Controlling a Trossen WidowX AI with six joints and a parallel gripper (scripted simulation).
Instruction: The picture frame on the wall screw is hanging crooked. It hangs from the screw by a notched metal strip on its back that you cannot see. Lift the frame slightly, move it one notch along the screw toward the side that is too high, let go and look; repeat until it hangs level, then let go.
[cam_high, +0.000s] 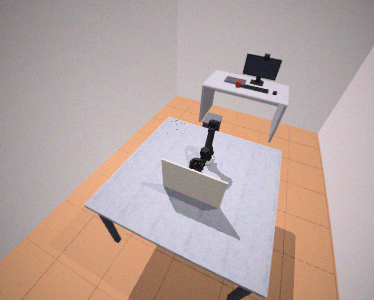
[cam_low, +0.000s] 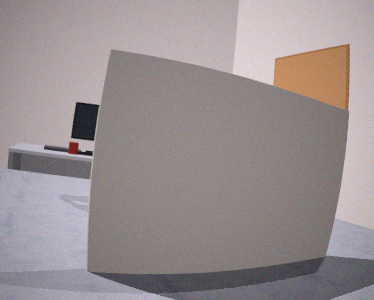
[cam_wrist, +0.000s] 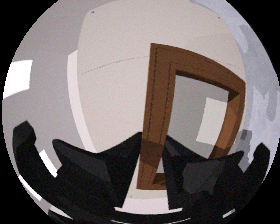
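Top, counter (cam_high: 125, 190) (cam_low: 30, 215): one, pale blue-grey, dark legs, standing on orange tiled floor.
Top, wall panel (cam_high: 195, 184) (cam_low: 215, 165) (cam_wrist: 115, 50): one, cream, upright on the counter, its shadow falling over the near side.
Top, arm (cam_high: 210, 142): one, black, behind the panel, reaching towards its far face.
Top, picture frame: hidden from me by the panel.
Top, white desk (cam_high: 215, 80) (cam_low: 30, 150): one, beyond the counter, bearing a monitor (cam_high: 262, 66) (cam_low: 85, 121) and a red cup (cam_high: 238, 84) (cam_low: 73, 148).
Exterior, panel: plain back towards me, covering arm and frame.
Exterior, orange board (cam_low: 312, 75): one, partly visible past the panel's upper right.
Wrist, picture frame (cam_wrist: 161, 75): one, brown, rectangular, in front of the panel's face; screw not visible, level cannot be told.
Wrist, tool (cam_wrist: 151, 136): black fingers closed on the frame's left-hand bar in this view.
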